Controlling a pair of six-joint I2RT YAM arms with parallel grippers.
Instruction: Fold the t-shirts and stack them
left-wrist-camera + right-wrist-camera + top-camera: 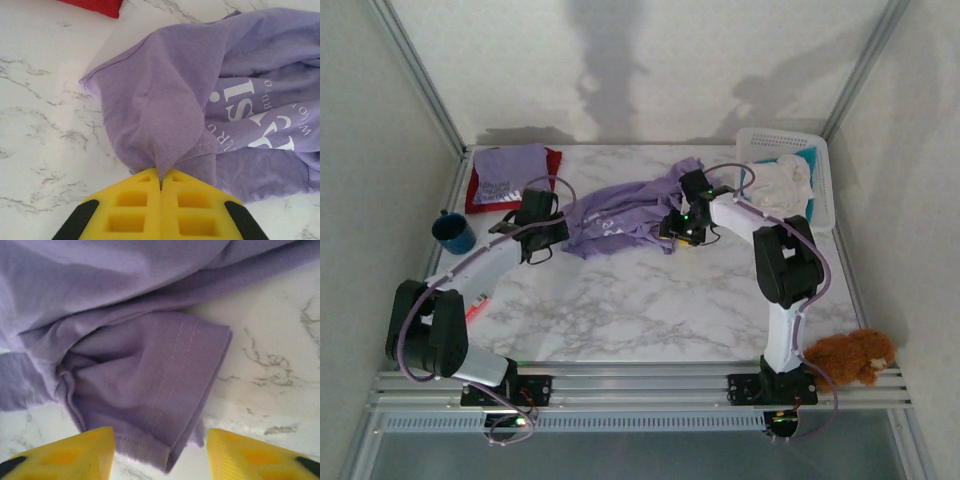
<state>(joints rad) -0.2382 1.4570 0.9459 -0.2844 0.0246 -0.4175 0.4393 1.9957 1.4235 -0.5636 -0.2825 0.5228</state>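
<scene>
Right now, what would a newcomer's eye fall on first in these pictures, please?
The crumpled lavender t-shirt with white lettering sprawls across the marble table: the left gripper is shut on one edge, the right gripper straddles a sleeve, jaws open. Next, the folded lavender shirt on a red one at the back left, and a brown plush toy beyond the front-right corner.
</scene>
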